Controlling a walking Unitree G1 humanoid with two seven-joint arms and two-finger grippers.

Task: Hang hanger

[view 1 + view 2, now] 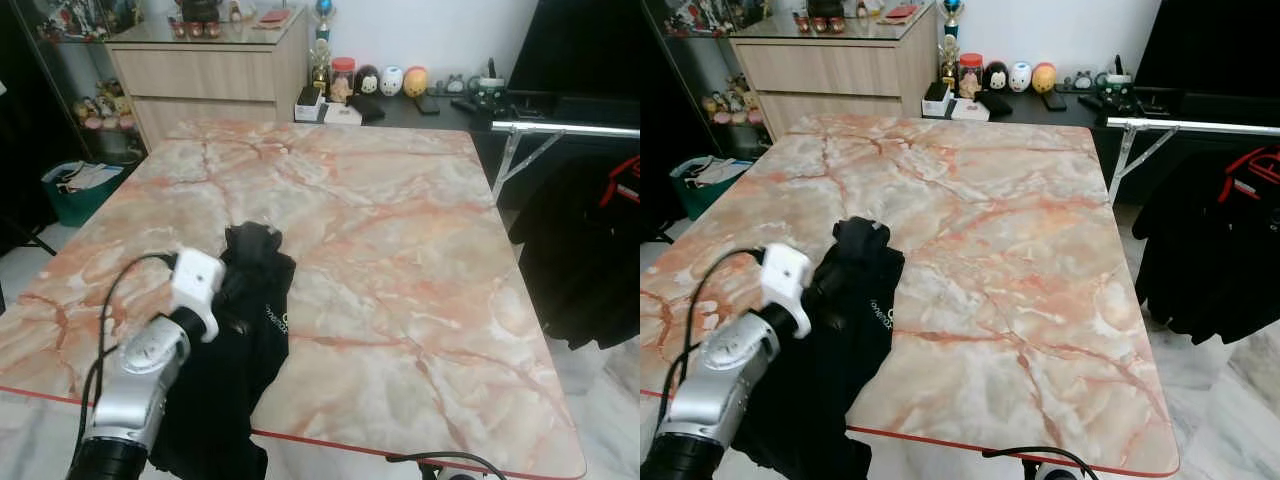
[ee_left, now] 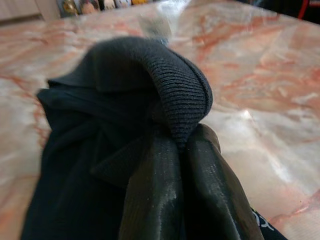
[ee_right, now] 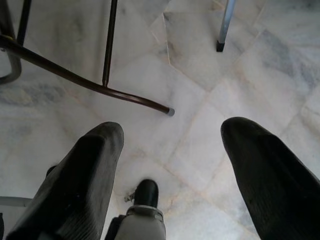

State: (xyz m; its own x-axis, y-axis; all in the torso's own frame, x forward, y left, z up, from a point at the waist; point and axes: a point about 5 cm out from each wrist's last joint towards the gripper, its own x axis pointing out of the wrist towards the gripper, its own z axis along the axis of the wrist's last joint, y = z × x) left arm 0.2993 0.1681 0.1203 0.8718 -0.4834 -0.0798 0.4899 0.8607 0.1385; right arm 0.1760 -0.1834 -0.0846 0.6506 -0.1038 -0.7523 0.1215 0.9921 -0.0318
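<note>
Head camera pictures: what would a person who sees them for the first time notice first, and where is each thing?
The eye falls first on the black garment, which lies at the near left edge of the pink marble table and hangs over it. The left tool is shut on the garment's ribbed collar. At the far right, dark clothes hang under a silver clothes rail.

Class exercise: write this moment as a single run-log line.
left gripper: shut on black garment, ribbed edge pinched | garment: on marble table, draping over near edge | right gripper: open, idle over floor | clothes rail: right
</note>
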